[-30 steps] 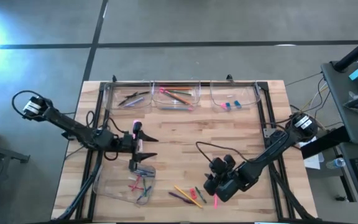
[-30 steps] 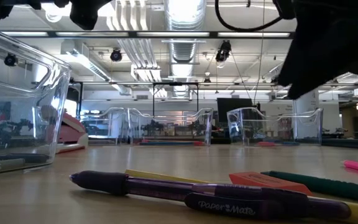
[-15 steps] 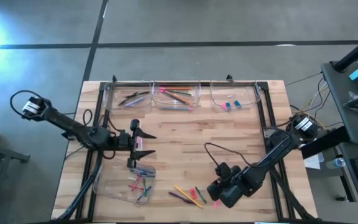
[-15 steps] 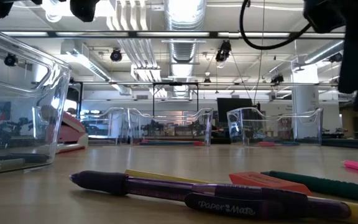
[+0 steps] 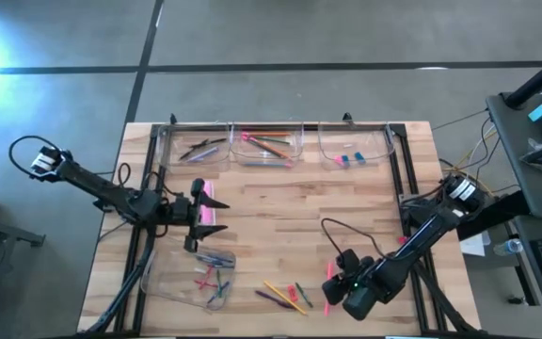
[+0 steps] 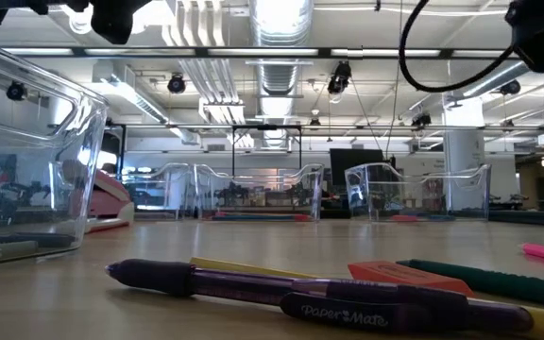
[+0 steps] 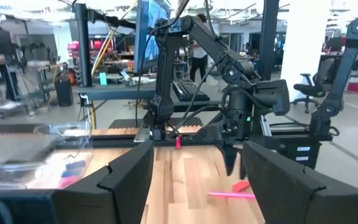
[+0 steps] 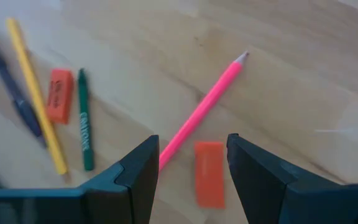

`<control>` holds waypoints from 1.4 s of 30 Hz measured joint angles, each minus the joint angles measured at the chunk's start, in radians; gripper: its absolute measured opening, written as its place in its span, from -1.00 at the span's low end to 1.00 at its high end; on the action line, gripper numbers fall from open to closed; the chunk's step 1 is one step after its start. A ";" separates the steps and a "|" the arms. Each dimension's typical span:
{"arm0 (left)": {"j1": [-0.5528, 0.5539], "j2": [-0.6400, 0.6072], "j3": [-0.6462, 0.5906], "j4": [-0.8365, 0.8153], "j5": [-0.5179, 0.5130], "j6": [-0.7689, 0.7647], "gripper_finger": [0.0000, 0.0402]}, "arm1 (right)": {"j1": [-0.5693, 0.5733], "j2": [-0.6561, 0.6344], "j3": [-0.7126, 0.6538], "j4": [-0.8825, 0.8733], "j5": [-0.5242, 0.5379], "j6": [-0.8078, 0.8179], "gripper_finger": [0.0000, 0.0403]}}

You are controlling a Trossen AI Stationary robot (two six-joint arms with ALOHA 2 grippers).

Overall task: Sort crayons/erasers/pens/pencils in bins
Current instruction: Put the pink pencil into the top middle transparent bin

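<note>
High view: a pale butcher-block table (image 5: 280,202) stands on a grey concrete floor, with a dark desk of equipment off its right side; low view looks level across the wood into a workshop of ceiling ducts and strip lights. Three clear bins line the far edge; the left bin (image 5: 196,146) holds dark pens, the middle bin (image 5: 269,146) long pencils, the right bin (image 5: 354,149) small erasers; a fourth bin (image 5: 191,275) sits near the front left with short crayons inside.

Loose items lie at the front centre: a pink pencil (image 8: 204,109), an orange eraser (image 8: 209,173) just beside it, a second orange eraser (image 8: 60,94), a green crayon (image 8: 84,119), a yellow pencil (image 8: 36,93) and a dark purple pen (image 8: 11,84). The right gripper (image 5: 332,284) hangs over the pink pencil near the front edge, fingers spread apart and holding nothing; in its wrist view the pencil's lower end runs in between the two fingers (image 8: 135,177) and the orange eraser lies in the gap. The left gripper (image 5: 205,216) is well apart from that pile, over a pink-and-white object between the far bins and the fourth bin, jaws wide apart and empty.

Bare wood stretches across the table's middle; the loose pile sits close to the front edge; dark metal rails (image 5: 398,174) run along both sides of the table.
</note>
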State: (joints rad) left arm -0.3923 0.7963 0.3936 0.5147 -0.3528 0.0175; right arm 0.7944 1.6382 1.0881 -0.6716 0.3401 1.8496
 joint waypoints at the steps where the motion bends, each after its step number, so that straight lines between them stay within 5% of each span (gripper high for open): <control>1: 0.000 -0.001 -0.004 0.000 0.000 -0.013 0.16 | 0.000 0.000 -0.007 0.000 0.000 0.008 -0.12; 26: 0.000 0.050 -0.026 0.052 0.014 -0.039 0.16 | -0.064 0.000 -0.087 0.025 0.131 -0.020 -0.12; 42: 0.000 0.062 -0.026 0.053 0.018 -0.038 0.16 | -0.077 0.000 -0.087 0.094 0.102 -0.032 -0.12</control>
State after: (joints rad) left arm -0.3923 0.8585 0.3677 0.5675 -0.3347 -0.0208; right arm 0.7170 1.6382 1.0016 -0.5774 0.4419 1.8175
